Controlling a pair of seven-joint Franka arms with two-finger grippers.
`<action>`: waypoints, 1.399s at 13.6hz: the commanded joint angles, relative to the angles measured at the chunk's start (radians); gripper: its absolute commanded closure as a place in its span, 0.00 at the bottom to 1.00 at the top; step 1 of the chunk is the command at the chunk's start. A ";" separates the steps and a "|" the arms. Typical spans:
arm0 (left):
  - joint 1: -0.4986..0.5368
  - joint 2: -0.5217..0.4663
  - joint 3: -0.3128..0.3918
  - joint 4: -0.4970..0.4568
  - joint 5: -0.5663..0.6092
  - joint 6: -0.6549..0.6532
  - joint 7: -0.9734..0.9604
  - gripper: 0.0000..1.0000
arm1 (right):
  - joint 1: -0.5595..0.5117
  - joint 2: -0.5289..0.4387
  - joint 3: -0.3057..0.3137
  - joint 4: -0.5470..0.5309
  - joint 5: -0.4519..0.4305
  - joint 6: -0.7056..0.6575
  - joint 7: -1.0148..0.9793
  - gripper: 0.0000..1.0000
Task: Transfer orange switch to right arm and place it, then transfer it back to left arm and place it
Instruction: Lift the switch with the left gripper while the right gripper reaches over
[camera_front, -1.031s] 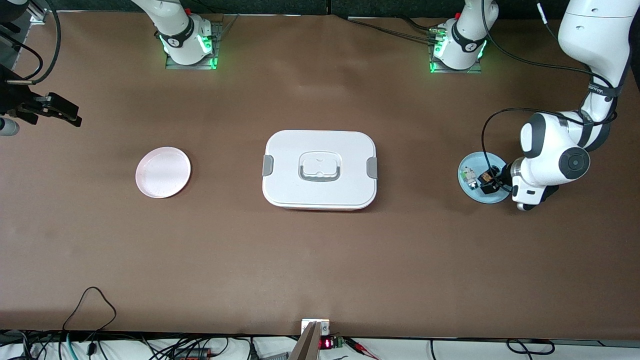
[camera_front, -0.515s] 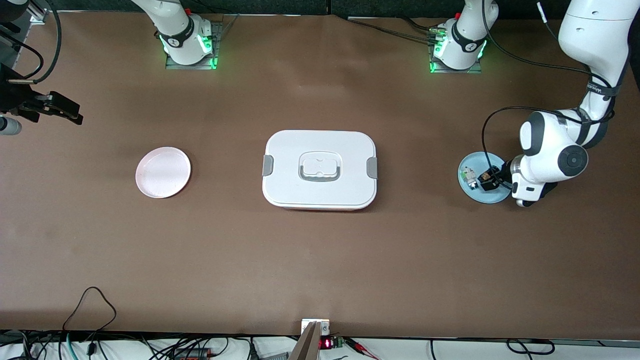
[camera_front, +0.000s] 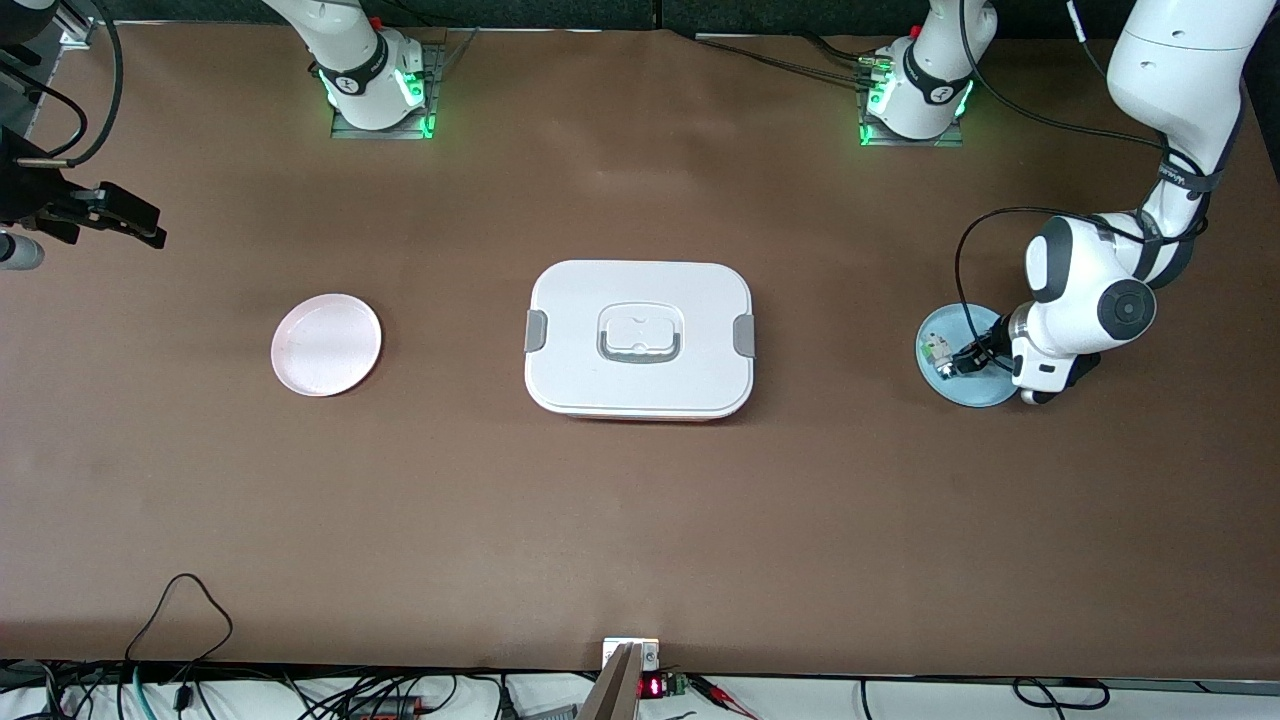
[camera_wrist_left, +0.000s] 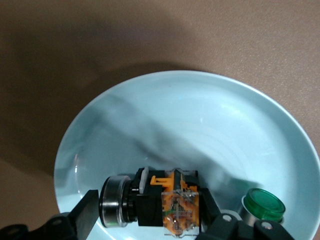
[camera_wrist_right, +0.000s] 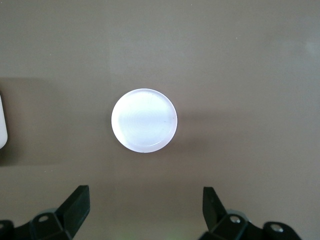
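Note:
The orange switch (camera_wrist_left: 170, 205), black with an orange clip and a silver ring, lies on its side in the light blue plate (camera_wrist_left: 200, 115). My left gripper (camera_wrist_left: 152, 210) is open and down in that plate, one finger at each end of the switch. In the front view the left gripper (camera_front: 975, 358) covers most of the switch on the blue plate (camera_front: 985, 398) at the left arm's end of the table. The white box (camera_front: 640, 338) sits mid-table. My right gripper (camera_front: 140, 225) is open and empty, waiting high at the right arm's end; it also shows in the right wrist view (camera_wrist_right: 146, 200).
A green-and-white component (camera_front: 935, 352) lies in the blue plate beside the switch, its green cap showing in the left wrist view (camera_wrist_left: 263, 204). An empty pink plate (camera_front: 326, 344) lies between the box and the right arm's end, also in the right wrist view (camera_wrist_right: 144, 120).
My left gripper has come lower into the blue plate and now straddles the switch. The left arm's wrist shifted slightly toward the box. The right arm has not moved.

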 joint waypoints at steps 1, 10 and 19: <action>0.001 -0.027 -0.002 -0.014 0.022 0.003 0.024 0.34 | -0.004 -0.003 0.001 0.006 -0.001 -0.017 -0.010 0.00; -0.008 -0.072 -0.048 0.243 0.023 -0.477 0.388 0.91 | 0.008 -0.006 0.016 0.009 0.033 -0.040 -0.007 0.00; -0.073 -0.064 -0.206 0.511 -0.519 -0.913 0.011 1.00 | 0.081 0.011 0.006 0.014 0.330 0.009 -0.017 0.00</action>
